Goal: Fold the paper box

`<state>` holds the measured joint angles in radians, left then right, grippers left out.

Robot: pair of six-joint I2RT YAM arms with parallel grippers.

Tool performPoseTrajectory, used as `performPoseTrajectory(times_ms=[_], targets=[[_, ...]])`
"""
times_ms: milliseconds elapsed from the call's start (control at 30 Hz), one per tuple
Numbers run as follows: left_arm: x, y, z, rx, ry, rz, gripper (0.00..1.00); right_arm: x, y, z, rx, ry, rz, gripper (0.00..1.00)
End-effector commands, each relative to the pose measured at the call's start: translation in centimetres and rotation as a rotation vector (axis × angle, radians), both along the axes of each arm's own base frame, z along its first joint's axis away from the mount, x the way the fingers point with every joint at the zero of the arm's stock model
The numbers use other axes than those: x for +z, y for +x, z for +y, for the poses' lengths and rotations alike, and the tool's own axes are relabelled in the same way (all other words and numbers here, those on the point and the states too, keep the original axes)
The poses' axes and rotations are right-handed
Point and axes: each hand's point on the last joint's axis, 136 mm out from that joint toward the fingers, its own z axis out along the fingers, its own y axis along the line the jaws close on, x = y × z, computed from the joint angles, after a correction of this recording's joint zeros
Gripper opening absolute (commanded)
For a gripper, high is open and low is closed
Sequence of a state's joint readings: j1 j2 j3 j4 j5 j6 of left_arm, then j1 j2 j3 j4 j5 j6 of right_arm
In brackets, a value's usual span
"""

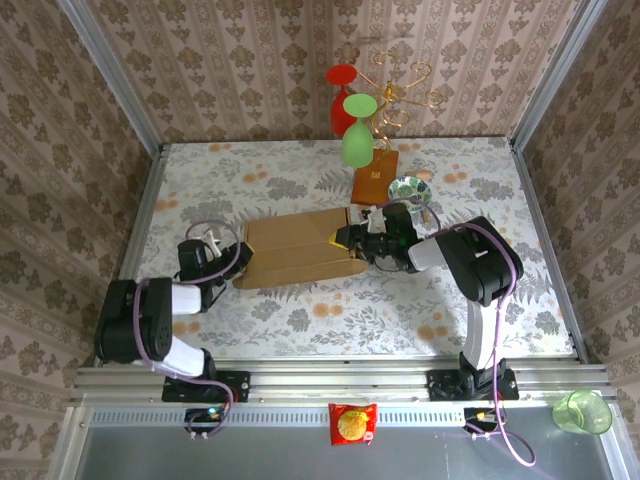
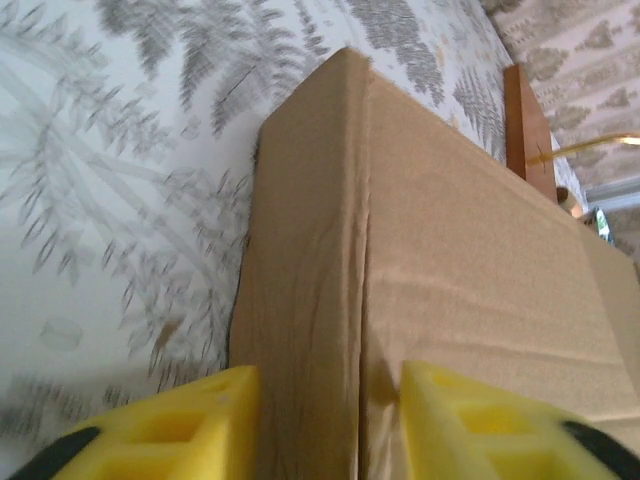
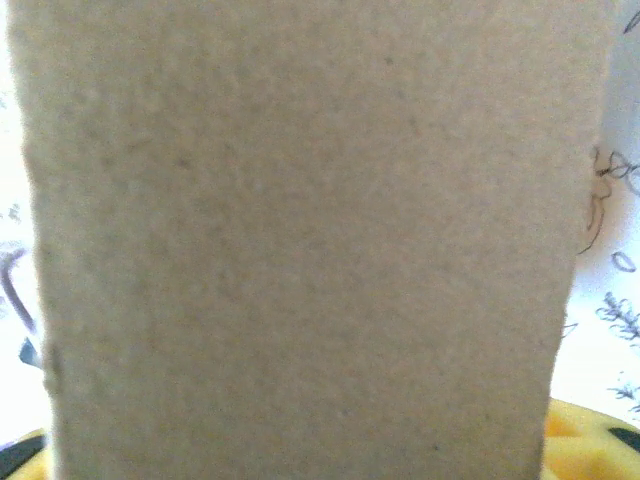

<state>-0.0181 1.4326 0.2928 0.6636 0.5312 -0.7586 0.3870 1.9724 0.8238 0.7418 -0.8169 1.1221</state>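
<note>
The box (image 1: 295,250) lies between the two arms, its long axis running from one set of fingers to the other. The left gripper (image 2: 328,425) stands about half open astride one end and is not clamped on it. The corner crease runs straight out ahead between the fingers (image 2: 190,430), one beside the side wall and the other over the top face. The right gripper (image 1: 343,239) meets the opposite end. A cardboard panel stands right before its fingers (image 3: 590,445) and spans the gap between them, too close and blurred to tell whether they grip it. Each arm is at its own end, so neither is nearer.
</note>
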Motion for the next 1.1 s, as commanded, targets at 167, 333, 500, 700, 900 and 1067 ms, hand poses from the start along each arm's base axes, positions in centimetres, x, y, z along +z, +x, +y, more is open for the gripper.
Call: performPoseTrajectory(times_ms=[167,333,500,700,900,1067], targets=[[7.1,-1.2,2.6,0.154,0.038,0.000,0.72,1.8,-0.6,-1.2,-0.118,0.124,0.196,0.47],[9.2,-2.3,3.8,0.244,0.021,-0.050,0.89,2.9,-1.5,-2.0,-0.153,0.192,0.346,0.46],[7.6,-2.7,3.9,0.302,-0.078,0.066,0.93,3.7,-2.5,-3.4,-0.171,0.236,0.485,0.46],[5.8,-1.8,2.3,0.327,-0.279,0.251,0.90,3.5,-3.5,-5.1,-0.178,0.232,0.603,0.43],[5.8,-1.5,1.4,0.358,-0.354,0.375,0.90,3.2,-4.6,-6.0,-0.161,0.226,0.659,0.42],[6.2,-0.5,0.4,0.330,-0.377,0.358,0.81,4.0,-5.3,-6.2,-0.141,0.210,0.682,0.42]])
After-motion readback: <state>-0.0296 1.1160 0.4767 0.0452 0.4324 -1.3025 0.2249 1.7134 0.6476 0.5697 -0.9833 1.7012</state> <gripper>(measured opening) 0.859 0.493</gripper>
